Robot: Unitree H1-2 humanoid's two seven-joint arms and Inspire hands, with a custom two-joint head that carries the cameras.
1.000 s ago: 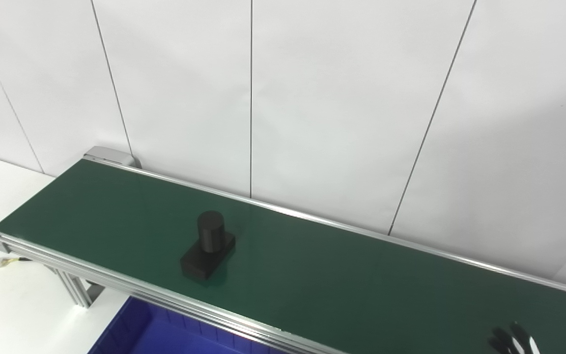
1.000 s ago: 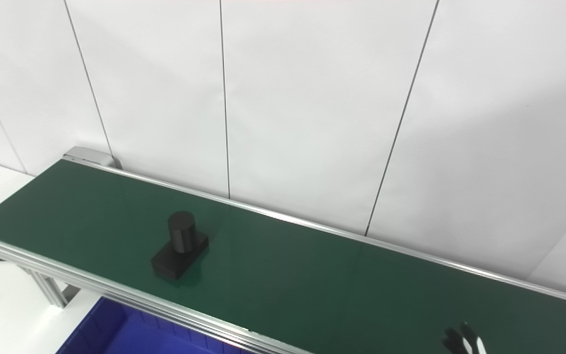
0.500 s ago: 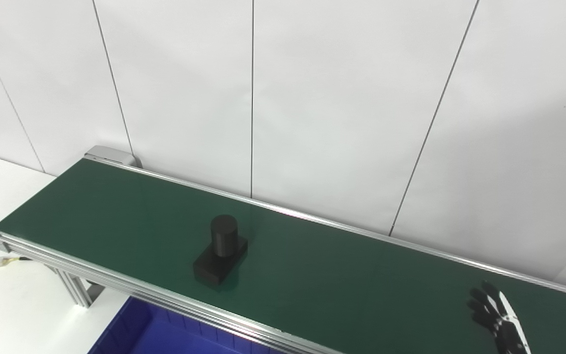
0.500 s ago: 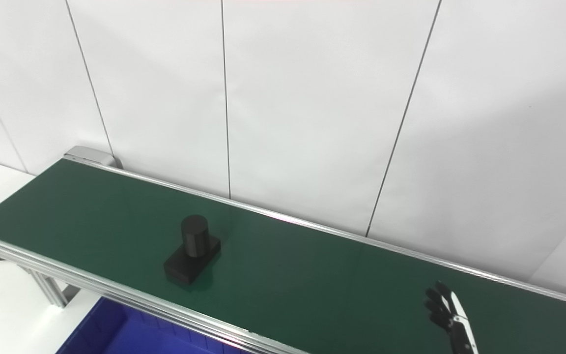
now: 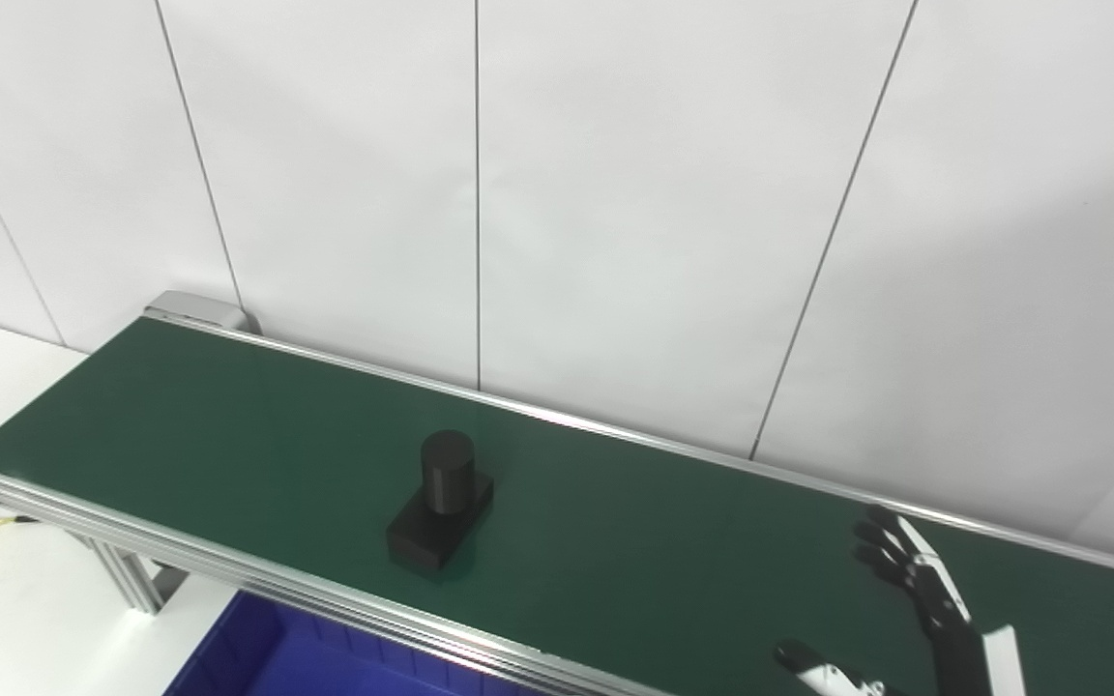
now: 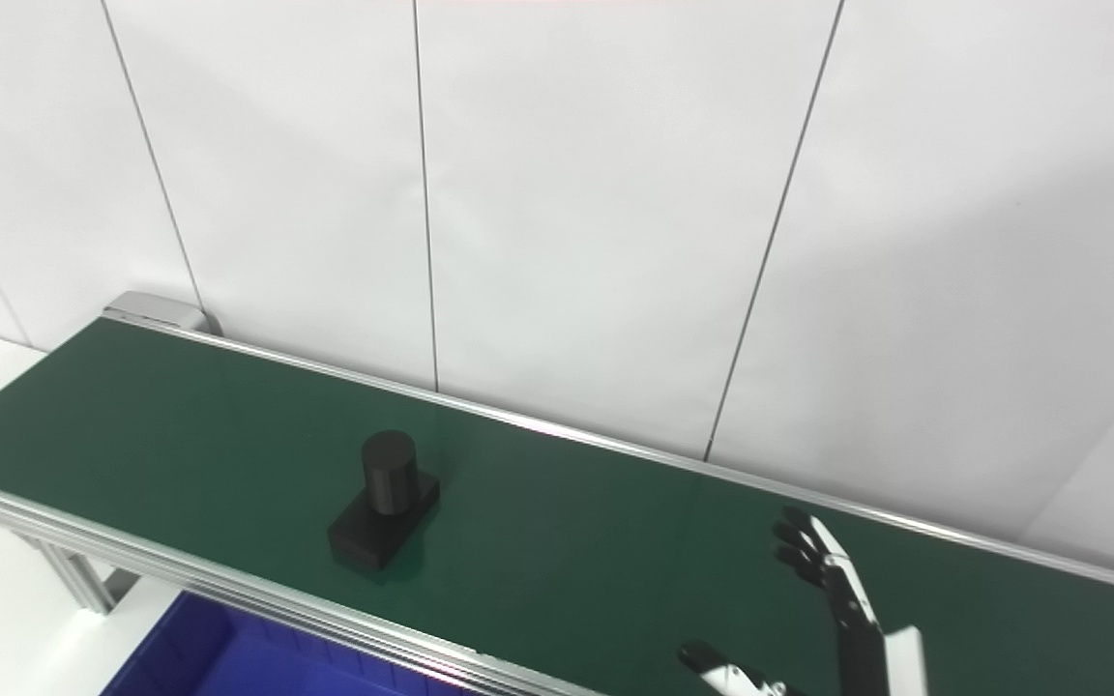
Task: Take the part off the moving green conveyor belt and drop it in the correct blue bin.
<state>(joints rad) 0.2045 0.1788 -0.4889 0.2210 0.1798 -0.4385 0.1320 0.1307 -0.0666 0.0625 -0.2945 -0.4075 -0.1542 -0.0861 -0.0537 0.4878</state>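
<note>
A black part point(image 5: 442, 503), an upright cylinder on a flat rectangular base, stands on the green conveyor belt point(image 5: 228, 425) a little left of its middle, near the front rail. It also shows in the right eye view point(image 6: 386, 501). My right hand point(image 5: 915, 604) rises over the belt at the lower right, open and empty, fingers spread and thumb apart, well to the right of the part. It shows in the right eye view too point(image 6: 818, 609). My left hand is out of view.
A blue bin point(image 5: 267, 657) sits below the belt's front rail at the bottom left. A white table point(image 5: 6, 599) lies under the belt's left end. A white panelled wall point(image 5: 615, 193) stands right behind the belt.
The part has ridden the belt to the right. My right hand has come up from the bottom edge and moved left over the belt, more of it showing. The camera shifted slightly.
</note>
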